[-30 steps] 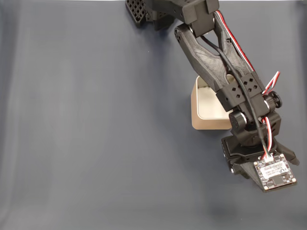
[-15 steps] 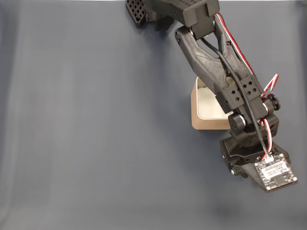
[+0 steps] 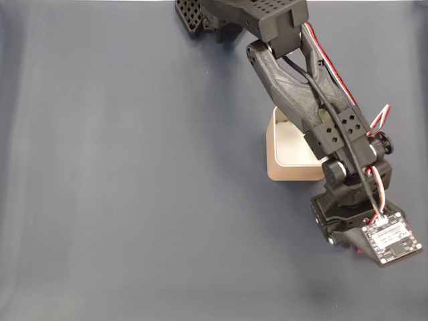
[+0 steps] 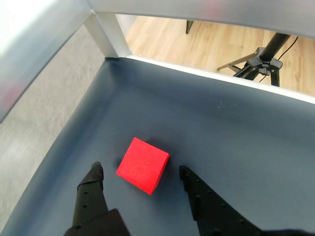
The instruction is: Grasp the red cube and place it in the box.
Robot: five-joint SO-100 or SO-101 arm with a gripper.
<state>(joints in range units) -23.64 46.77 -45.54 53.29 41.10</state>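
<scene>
Dark blue-grey surface [image 3: 120, 200] takes up most of the fixed view; in the wrist view its far edge meets a pale metal frame [image 4: 197, 12], w/ wood floor [image 4: 197, 44] and a black tripod [image 4: 258, 61] beyond. Black arm [image 3: 301, 87] comes down from the top edge of the fixed view to lower right, red/white/black wires [image 3: 331, 63] running along it, small circuit board [image 3: 394, 239] at the wrist end. The box [image 3: 284, 150], beige w/ rounded corners and pale interior, sits on the surface just left of the arm in the fixed view, its right part covered by the arm links. The tool [image 4: 141, 172] is seen in the wrist view: two black fingers spread apart, one finger [image 4: 93, 179] left, the other right. The red cube [image 4: 143, 164] lies on the surface between them, turned at an angle, touching neither finger as far as can be told; nothing gripped. Cube is outside the box
</scene>
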